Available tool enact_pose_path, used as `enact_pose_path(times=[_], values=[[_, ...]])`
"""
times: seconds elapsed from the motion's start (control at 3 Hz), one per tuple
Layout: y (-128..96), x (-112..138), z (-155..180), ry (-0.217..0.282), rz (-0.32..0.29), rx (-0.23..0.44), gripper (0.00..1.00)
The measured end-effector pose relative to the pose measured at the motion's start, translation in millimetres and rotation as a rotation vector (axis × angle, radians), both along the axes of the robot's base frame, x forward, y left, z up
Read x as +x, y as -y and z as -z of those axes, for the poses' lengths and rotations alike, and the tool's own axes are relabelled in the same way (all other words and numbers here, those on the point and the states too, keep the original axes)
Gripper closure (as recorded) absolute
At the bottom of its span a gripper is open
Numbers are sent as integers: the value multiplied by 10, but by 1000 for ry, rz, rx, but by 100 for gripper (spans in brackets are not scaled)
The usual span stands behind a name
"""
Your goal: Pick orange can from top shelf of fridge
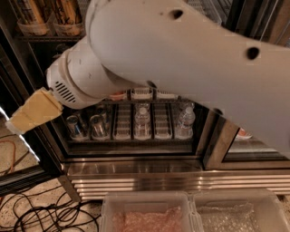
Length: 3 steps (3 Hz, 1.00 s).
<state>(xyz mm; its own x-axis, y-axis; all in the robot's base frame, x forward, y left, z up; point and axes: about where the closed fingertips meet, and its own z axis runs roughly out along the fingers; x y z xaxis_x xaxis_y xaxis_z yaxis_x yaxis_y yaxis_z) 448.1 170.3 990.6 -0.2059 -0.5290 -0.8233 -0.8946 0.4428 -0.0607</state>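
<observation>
Two tall orange-gold cans with dark streaks, the orange can (31,11) and another like it (67,10), stand in clear cups on the top shelf (45,38) of the fridge, at the upper left. My white arm (181,59) fills most of the upper view and hides the rest of that shelf. My gripper (21,120), a tan piece at the end of the round wrist, points down-left in front of the fridge's left door frame, well below the cans. Nothing is seen in it.
A lower rack holds water bottles (142,118) and silver cans (74,127) in white lanes. The ribbed steel base (158,181) runs below. Two clear plastic bins (145,213) sit at the bottom, black cables (41,213) lie on the floor at left, and a door post (217,140) stands at right.
</observation>
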Motion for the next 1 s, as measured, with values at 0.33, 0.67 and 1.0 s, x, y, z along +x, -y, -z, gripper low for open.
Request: enact_pose_path(times=[0.33,0.67,1.0], values=[[12,122,-38,41,74,30,0],[246,352,-121,145,220,66,0],[558,509,-175,188,336,67,0]])
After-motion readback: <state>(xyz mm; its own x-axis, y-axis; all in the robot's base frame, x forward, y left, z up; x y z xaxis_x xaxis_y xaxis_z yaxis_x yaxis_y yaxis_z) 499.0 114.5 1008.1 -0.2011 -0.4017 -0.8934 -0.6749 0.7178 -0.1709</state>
